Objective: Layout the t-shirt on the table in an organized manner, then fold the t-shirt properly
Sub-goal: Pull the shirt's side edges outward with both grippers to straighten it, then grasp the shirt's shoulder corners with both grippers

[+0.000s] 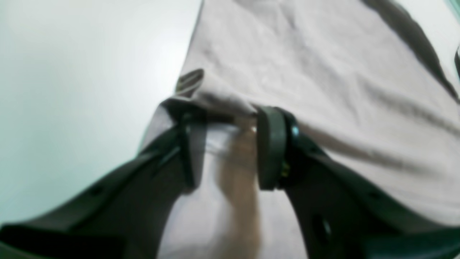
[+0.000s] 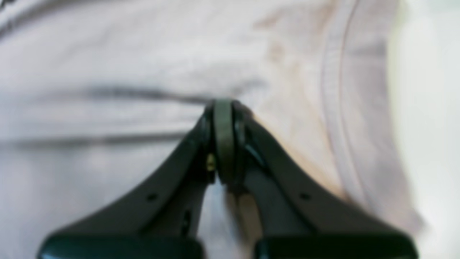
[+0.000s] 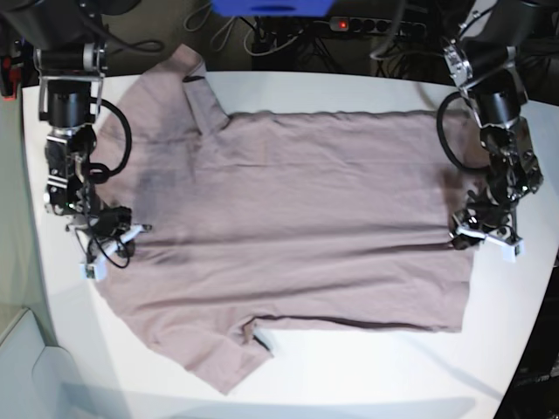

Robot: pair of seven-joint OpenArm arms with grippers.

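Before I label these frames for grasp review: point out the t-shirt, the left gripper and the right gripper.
t-shirt (image 3: 314, 218), base view, middle of the body panel.
left gripper (image 1: 228, 140), left wrist view, between the fingertips at the cloth edge.
right gripper (image 2: 223, 118), right wrist view, at the closed fingertips.

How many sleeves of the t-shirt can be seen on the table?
2. One sleeve lies at the t-shirt's top left in the base view, one sleeve at the bottom left. Both rest on the table.
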